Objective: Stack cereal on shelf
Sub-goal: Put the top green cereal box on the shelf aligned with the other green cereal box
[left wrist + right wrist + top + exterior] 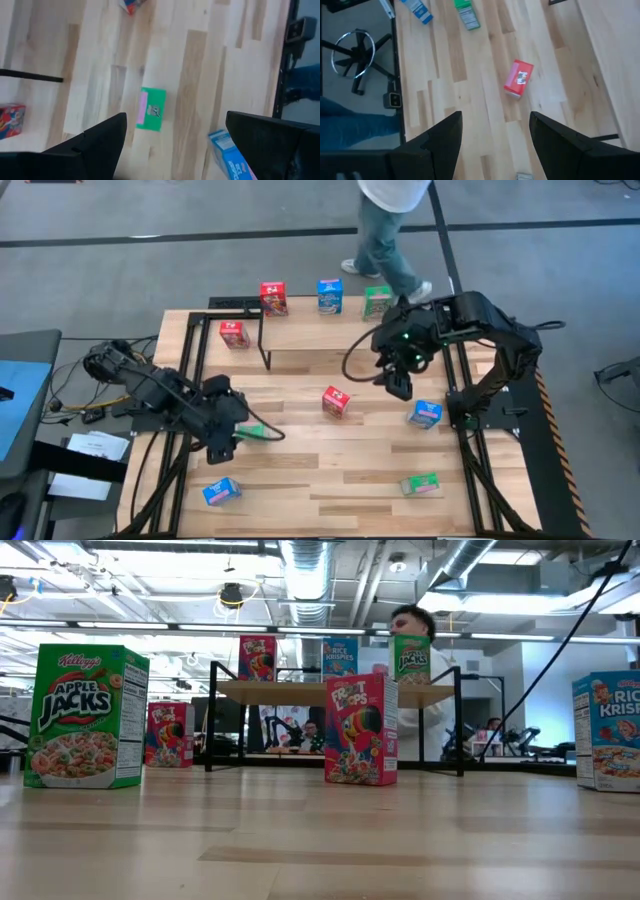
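Observation:
The shelf (310, 335) stands at the far middle of the table, with a red (273, 298), a blue (330, 295) and a green cereal box (376, 302) upright on it. More boxes rest on the tabletop: red (234, 333), red (336, 401), blue (425, 414), green (420, 483), blue (220, 492) and green (255, 430). My left gripper (222, 445) hangs open above the table's left part, just left of that last green box (151, 109). My right gripper (398, 385) hangs open near the shelf's right end, high above and to the right of the middle red box (519, 77). Neither holds anything.
A person (385, 230) stands beyond the far edge, behind the shelf (410, 620). Black frame rails (470, 460) run along the table's sides. Cables and gear (90, 380) lie left of the table. A chair base (355, 55) shows off the near edge.

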Controlling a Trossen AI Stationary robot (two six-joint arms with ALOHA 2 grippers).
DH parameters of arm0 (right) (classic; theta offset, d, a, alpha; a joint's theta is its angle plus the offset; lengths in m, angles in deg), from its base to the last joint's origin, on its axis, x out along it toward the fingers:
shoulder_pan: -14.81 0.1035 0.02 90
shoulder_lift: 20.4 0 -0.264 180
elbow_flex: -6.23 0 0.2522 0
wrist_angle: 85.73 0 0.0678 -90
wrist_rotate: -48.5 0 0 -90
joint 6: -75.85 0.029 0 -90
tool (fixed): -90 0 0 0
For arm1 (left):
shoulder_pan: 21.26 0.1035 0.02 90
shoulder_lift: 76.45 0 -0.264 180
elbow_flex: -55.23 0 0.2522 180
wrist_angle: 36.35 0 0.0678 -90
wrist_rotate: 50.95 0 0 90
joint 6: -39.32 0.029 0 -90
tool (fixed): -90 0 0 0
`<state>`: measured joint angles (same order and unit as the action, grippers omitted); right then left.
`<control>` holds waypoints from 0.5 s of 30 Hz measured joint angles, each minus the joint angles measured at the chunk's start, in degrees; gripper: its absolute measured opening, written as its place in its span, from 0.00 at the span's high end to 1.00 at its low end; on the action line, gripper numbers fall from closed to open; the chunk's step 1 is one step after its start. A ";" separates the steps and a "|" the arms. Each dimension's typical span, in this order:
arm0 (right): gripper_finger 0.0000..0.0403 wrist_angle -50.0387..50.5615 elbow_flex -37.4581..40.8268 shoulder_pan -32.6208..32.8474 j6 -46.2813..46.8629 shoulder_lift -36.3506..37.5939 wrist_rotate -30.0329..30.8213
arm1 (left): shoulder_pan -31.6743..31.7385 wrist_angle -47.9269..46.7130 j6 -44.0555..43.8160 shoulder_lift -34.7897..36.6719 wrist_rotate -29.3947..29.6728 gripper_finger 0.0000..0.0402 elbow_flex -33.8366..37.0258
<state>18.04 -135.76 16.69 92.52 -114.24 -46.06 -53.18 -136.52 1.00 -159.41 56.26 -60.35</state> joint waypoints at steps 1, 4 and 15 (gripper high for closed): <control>0.37 0.00 -0.04 0.30 0.00 -0.09 0.00 | -0.65 -0.18 -0.14 -0.51 0.02 0.18 0.00; 0.37 -0.03 -0.01 1.23 0.00 -0.33 0.11 | -1.48 -1.12 -0.41 -1.83 0.14 0.18 0.04; 0.37 0.00 -0.01 4.32 1.94 -0.27 0.15 | -2.23 -2.57 1.37 -6.69 2.28 0.18 0.46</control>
<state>18.03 -135.77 21.01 94.46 -114.51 -45.90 -55.41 -139.09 2.37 -166.10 58.54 -59.90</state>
